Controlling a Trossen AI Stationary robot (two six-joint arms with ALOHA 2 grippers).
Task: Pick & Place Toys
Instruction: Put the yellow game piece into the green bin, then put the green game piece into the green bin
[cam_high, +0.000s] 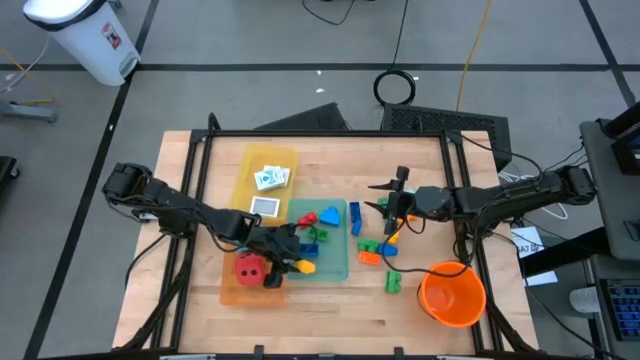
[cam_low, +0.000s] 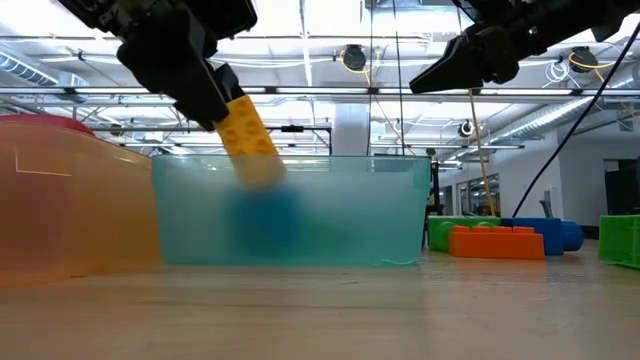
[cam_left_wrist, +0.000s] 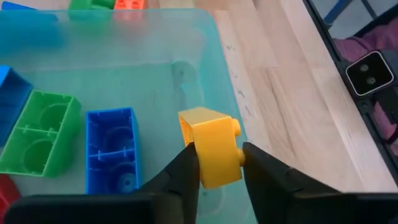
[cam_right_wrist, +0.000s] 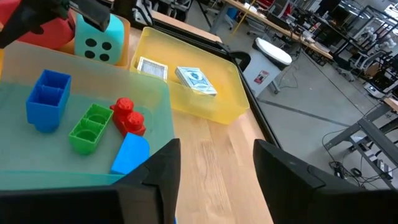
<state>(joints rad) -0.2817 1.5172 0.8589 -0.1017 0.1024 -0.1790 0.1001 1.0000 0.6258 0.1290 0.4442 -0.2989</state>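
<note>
No legible text; possibly a label on the white bin (cam_high: 85, 38).

A wooden table (cam_high: 200, 320) carried three see-through trays side by side — a yellow tray (cam_high: 250, 165) nearest the far edge, a teal tray (cam_high: 335, 262) at the middle and an orange tray (cam_high: 232, 290) beside it toward the near left corner. An orange bucket (cam_high: 452, 295) stood by the near right corner. Off the table — on the floor past the far left corner — stood a white bin (cam_high: 85, 35).
</note>
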